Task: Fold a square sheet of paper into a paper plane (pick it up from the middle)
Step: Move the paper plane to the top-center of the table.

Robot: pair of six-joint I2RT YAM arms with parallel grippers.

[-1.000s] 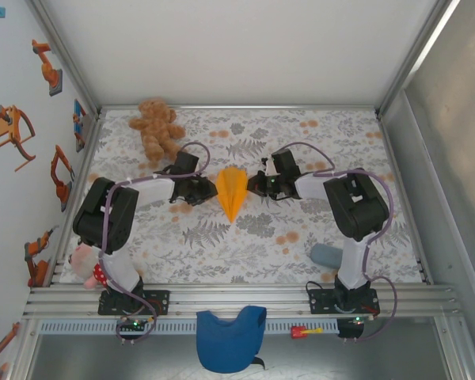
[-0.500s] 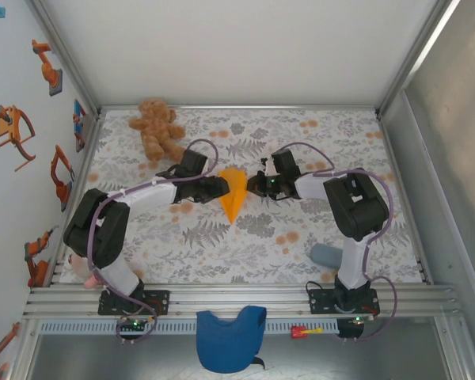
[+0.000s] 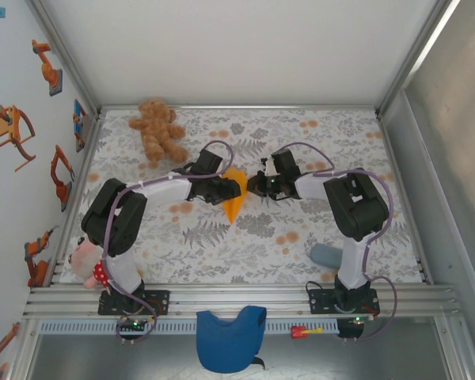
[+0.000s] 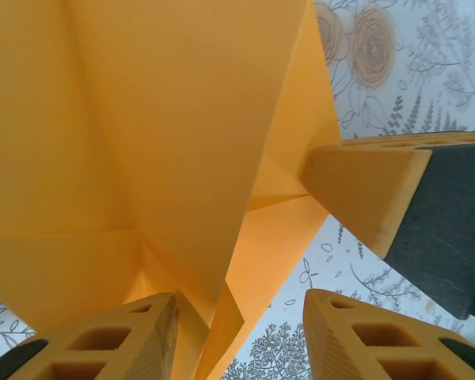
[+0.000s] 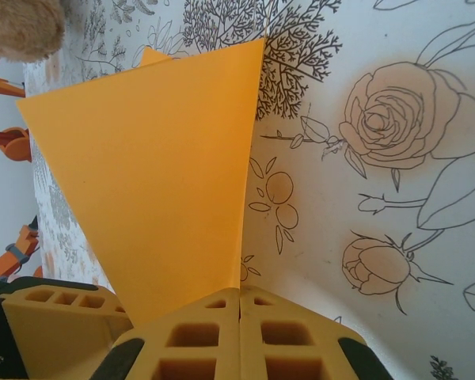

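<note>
Paper plane (image 3: 233,203): surface (image 3: 301,237) centre, nose toward 6 o'clock; light, limp, creases easily.
Left tool (image 3: 222,190): at its 9 o'clock, jaws apart around a fold.
Right tool (image 3: 253,186): at 3 o'clock, clenched on wing edge.
Hold: judged best at the stiffer layered folds.

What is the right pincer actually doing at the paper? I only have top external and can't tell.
Observer: In the right wrist view, the right pincer is shut. A corner of the paper plane runs into the seam between its fingers, so it looks pinched.
Operator: And the left one?
Observer: In the left wrist view, the left pincer stands open, straddling a folded ridge of the paper without clamping it.
Operator: Are any folds made?
Observer: Yes. The left wrist view shows several overlapping layers with crisp fold lines.
</note>
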